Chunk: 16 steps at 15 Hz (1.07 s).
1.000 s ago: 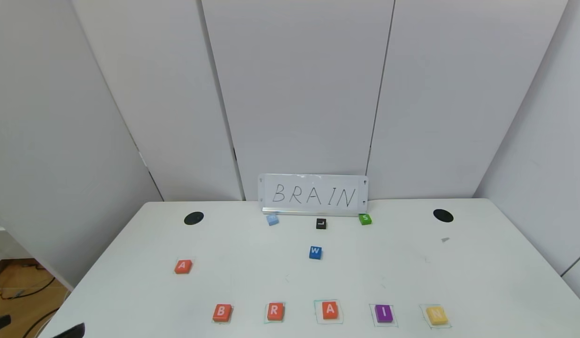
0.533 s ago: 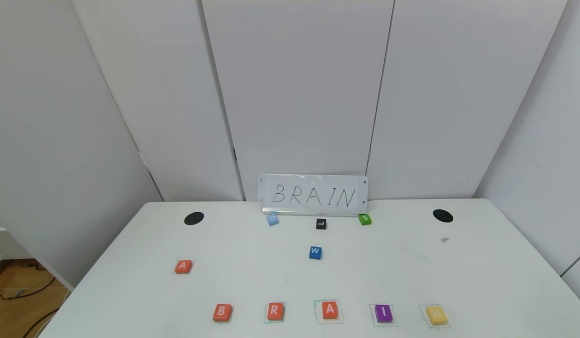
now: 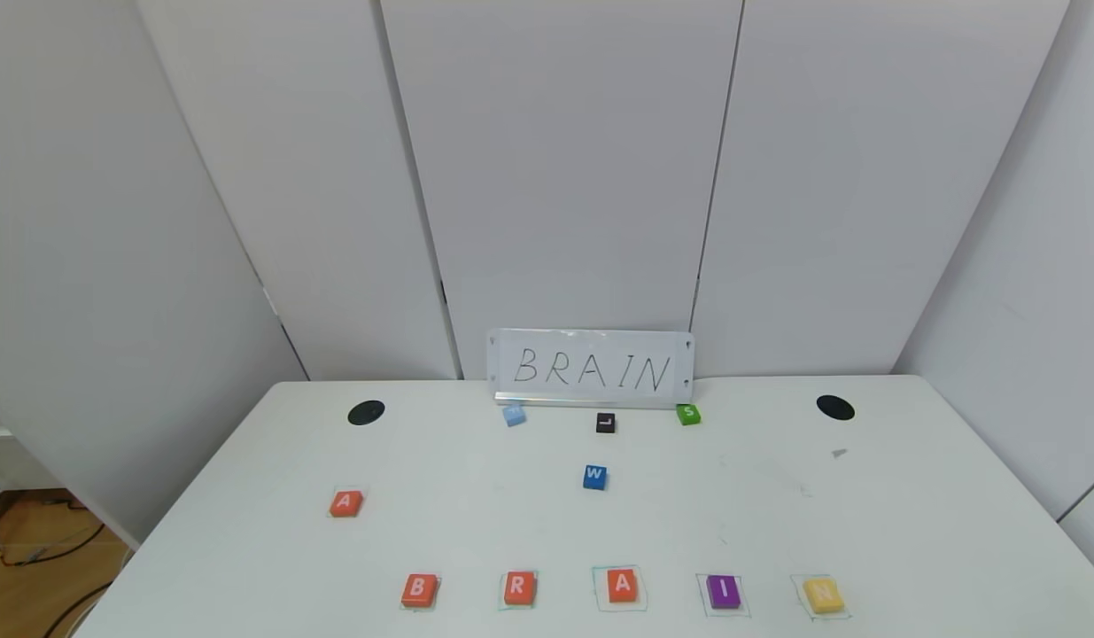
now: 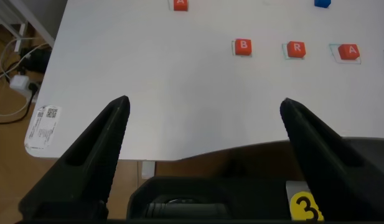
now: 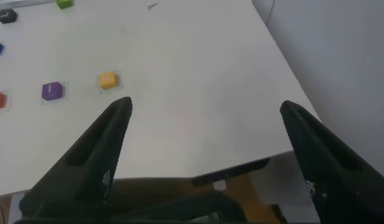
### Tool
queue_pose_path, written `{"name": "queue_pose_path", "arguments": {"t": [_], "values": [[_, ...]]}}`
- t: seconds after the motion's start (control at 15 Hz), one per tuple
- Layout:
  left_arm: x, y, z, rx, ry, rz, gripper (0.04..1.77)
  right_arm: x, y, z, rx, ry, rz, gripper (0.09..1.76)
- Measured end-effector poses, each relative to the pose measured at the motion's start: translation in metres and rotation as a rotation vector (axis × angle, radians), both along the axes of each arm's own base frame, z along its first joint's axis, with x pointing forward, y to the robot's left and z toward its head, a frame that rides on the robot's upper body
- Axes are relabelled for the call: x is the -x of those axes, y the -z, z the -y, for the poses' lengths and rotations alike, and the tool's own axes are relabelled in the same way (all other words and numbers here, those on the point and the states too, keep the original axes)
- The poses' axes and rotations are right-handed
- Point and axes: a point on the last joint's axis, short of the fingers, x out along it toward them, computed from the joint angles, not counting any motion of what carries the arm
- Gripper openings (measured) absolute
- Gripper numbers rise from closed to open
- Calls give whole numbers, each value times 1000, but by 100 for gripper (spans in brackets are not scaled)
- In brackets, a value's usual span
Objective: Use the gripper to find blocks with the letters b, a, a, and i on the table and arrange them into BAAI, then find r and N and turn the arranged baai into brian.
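While the head view shows neither arm, it shows the worktop point(image 3: 910, 496) with a row along its near edge: orange B point(image 3: 419, 589), then r point(image 3: 519, 587), orange A point(image 3: 623, 585), purple I point(image 3: 724, 591) and N point(image 3: 823, 595). Relative to the B, the second orange A point(image 3: 345, 502) lies farther back and to the left, apart from the row. A blue W block point(image 3: 594, 477) sits behind the row's A, with a sign reading BRAIN point(image 3: 591, 368) behind that at the worktop's far edge.

From the left wrist view, the left end effector point(image 4: 204, 115) hangs spread wide and empty, off the worktop's near edge, short of the B.

From the right wrist view, the right end effector point(image 5: 204, 115) is likewise spread and empty, near the worktop's corner, short of N.
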Motion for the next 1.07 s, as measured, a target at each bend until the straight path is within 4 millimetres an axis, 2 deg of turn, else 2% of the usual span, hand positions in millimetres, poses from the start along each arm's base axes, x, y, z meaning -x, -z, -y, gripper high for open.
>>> {"name": "queue_pose_path", "arguments": {"t": [0.13, 0.27, 0.6, 0.8, 1.07], "values": [[6, 8, 0, 1, 6, 26, 172, 10, 13, 0, 16, -6, 4, 171], [12, 13, 0, 0, 13, 77, 172, 14, 16, 1, 29, 2, 35, 171], [25, 0, -1, -20, 14, 342, 172, 20, -21, 1, 77, -2, 384, 171], [25, -7, -1, -29, 5, 473, 172, 13, -26, 1, 147, -4, 499, 171], [11, 4, -1, -69, 3, 524, 172, -4, -14, 0, 189, -17, 614, 171]]}}
